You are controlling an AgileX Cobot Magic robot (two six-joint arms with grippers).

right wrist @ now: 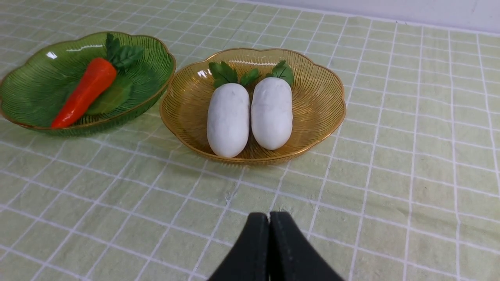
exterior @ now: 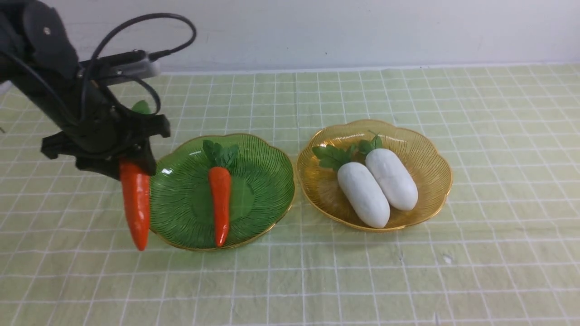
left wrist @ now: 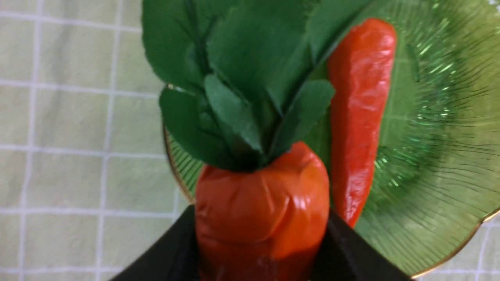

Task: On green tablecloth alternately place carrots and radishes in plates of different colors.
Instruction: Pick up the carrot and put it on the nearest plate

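As tool [exterior: 129,159] grips, carrot [exterior: 136,203] hangs below.

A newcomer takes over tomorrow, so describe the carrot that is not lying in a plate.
On the green tablecloth, find the green plate, the left of the two. At its left rim is a glossy orange carrot, clamped at its thick leafy end by the left gripper. The other carrot lies loose in the plate's middle; only this one is gripped.

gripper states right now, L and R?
Left gripper: closed on a carrot, gripped at its thick end, tip hanging down.
Right gripper: closed, holding nothing.
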